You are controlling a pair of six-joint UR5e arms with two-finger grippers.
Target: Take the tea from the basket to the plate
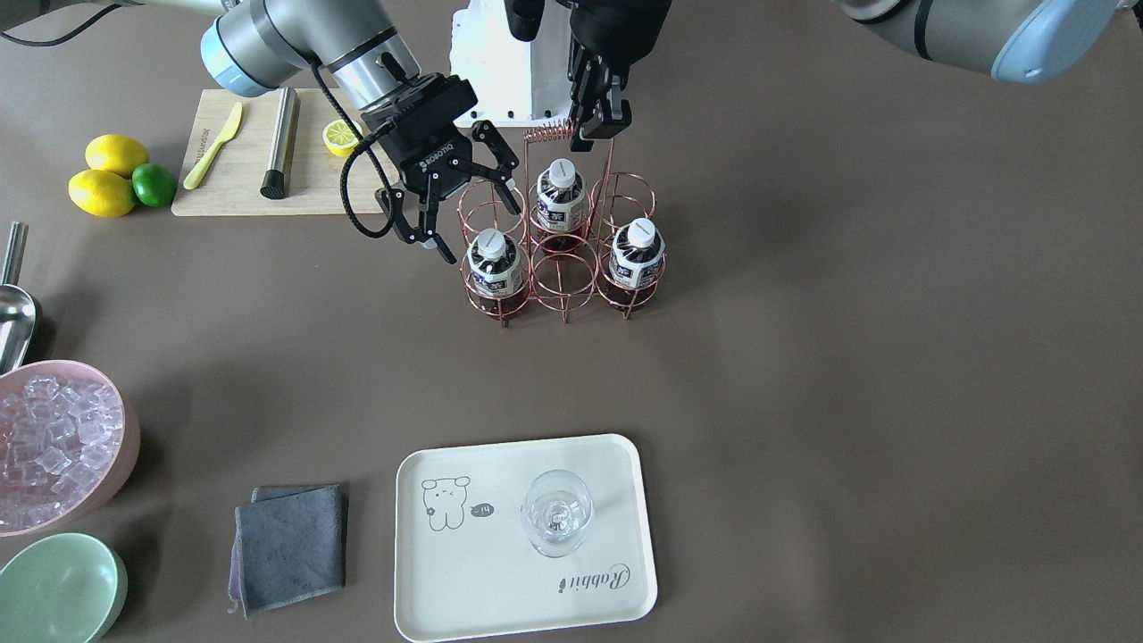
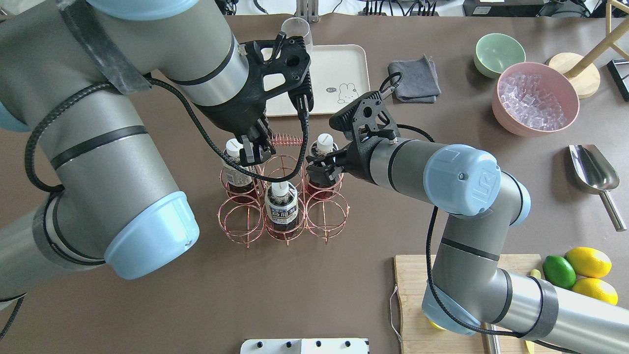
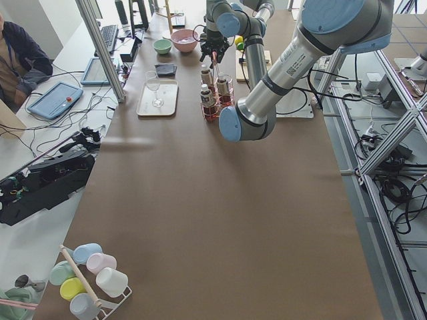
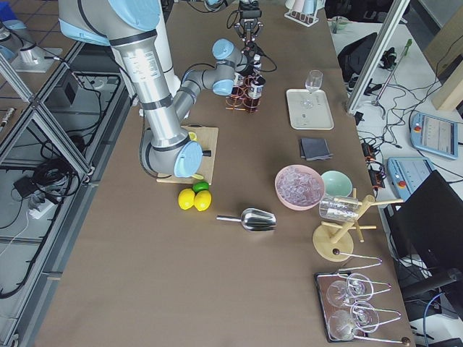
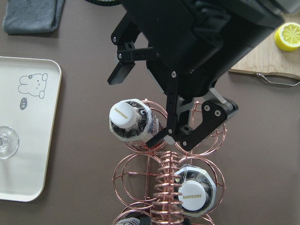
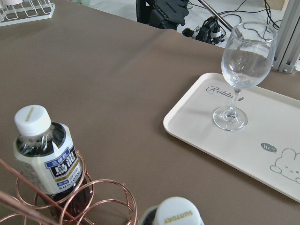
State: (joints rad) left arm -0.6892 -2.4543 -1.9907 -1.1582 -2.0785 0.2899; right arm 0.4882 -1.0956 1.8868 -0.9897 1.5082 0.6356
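The copper wire basket (image 1: 564, 279) stands mid-table with three tea bottles (image 1: 494, 262) (image 1: 561, 201) (image 1: 638, 254) in its rings. My left gripper (image 1: 595, 128) is shut on one end of the basket's coiled handle (image 2: 285, 141). My right gripper (image 1: 475, 223) is open. Its fingers (image 5: 123, 75) are just short of one tea bottle (image 5: 127, 120), not yet around it. The cream plate (image 1: 500, 589) lies apart from the basket, toward the operators' side. A clear stemmed glass (image 1: 556, 513) stands on the plate.
A wooden cutting board (image 1: 232, 183) with a knife, a metal rod and a half lemon lies beside my right arm. Two lemons and a lime (image 1: 154, 185), a metal scoop (image 1: 13, 313), a pink bowl of ice (image 1: 54, 446), a green bowl (image 1: 58, 589) and a grey cloth (image 1: 290, 545) are there too.
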